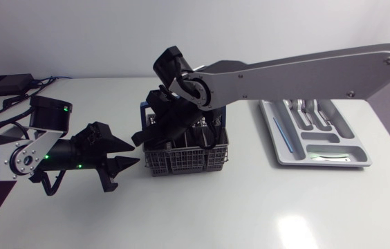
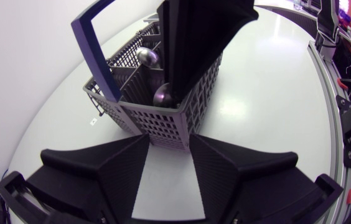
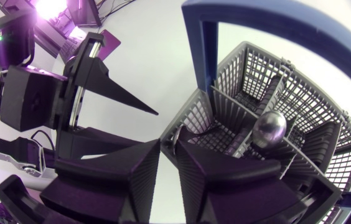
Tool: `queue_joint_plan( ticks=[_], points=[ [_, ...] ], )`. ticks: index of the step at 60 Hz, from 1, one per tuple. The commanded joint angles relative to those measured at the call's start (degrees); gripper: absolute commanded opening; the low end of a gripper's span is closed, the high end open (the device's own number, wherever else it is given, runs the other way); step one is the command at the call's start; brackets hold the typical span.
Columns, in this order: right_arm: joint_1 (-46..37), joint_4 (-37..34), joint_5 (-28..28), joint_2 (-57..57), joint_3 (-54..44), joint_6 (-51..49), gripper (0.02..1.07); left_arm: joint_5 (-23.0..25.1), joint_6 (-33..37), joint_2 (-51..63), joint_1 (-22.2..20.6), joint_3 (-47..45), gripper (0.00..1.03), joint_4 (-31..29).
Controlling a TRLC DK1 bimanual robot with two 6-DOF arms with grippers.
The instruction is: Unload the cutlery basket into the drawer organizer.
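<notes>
From above, the right gripper [image 1: 180,130] is sitting down inside the cutlery basket [image 1: 181,162] at the middle of the surface [image 1: 202,214]. The left gripper [image 1: 134,152] is hovering just beside the basket's left wall, partly open and holding nothing. The drawer organizer [image 1: 296,155] is lying well apart to the right, with some pieces in its slots. In the left wrist view, a spoon bowl [image 2: 163,96] is showing just beside the right gripper. In the right wrist view, another spoon [image 3: 269,129] is standing just ahead; whether that gripper is clamping anything I cannot tell. A pick from the basket seems to be in hand. The next move is calling for a firm hold on one piece, then a straight lift clear of the blue handle [image 3: 200,56].
</notes>
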Motion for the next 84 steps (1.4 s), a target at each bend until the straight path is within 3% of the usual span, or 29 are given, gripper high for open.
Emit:
queue_joint_plan(
  ticks=[1, 35, 54, 84],
  points=[
    [-0.4, 0.0, -0.3, 1.3, 2.5, 1.8, 0.27, 0.6, 0.8, 1.1, -0.1, -1.6, 0.48, 0.6],
    [0.0, -2.6, 1.3, 2.2, 1.7, -0.5, 0.26, 0.8, 0.9, 1.0, -0.1, -2.0, 0.48, 0.6],
    [0.7, -2.0, 4.9, 1.8, 0.5, -3.3, 0.08, 0.8, 0.6, -0.8, -0.2, -2.0, 0.48, 0.1],
    [2.0, -4.0, 5.1, -3.9, 1.0, -5.6, 0.08, 0.8, 0.3, -2.6, -0.9, -2.8, 0.48, -0.5]
  ],
)
